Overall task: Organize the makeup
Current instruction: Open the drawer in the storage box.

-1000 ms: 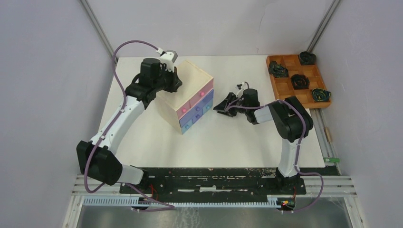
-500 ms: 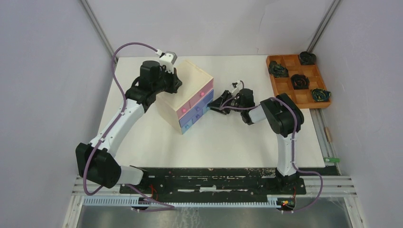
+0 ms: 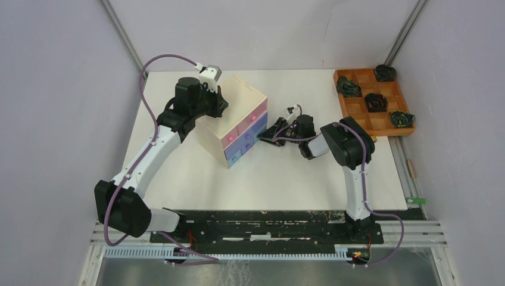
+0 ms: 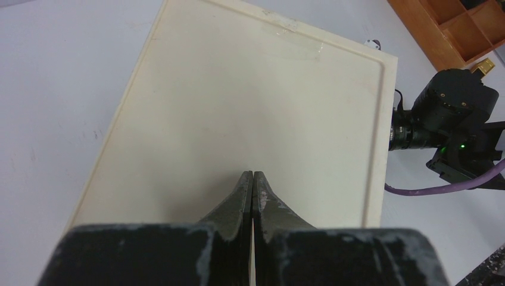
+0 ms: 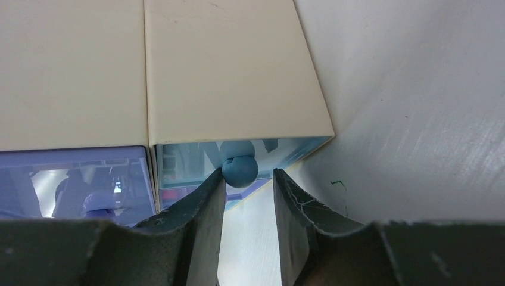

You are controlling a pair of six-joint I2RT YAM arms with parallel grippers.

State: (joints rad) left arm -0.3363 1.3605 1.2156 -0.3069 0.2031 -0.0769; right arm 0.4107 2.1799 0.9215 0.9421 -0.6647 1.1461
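None of the makeup shows clearly. Only a small gold piece (image 4: 485,63) peeks out behind the right arm, near the orange tray. The pale wooden chest (image 3: 235,116) with pink and blue drawers stands at mid table. My left gripper (image 4: 253,174) is shut and empty, over the chest's top (image 4: 256,101); it also shows in the top view (image 3: 218,101). My right gripper (image 5: 249,177) is open at the chest's front (image 3: 265,136). Its jaws stand either side of the blue knob (image 5: 239,169) of a light blue drawer, and the left finger touches the knob.
An orange-brown grid tray (image 3: 358,110) with dark coiled objects (image 3: 376,101) sits at the back right. A lavender drawer (image 5: 71,179) lies left of the blue one. Grey walls close in both sides.
My right gripper has moved left across the table up to the chest's drawer front. The left arm has barely moved.
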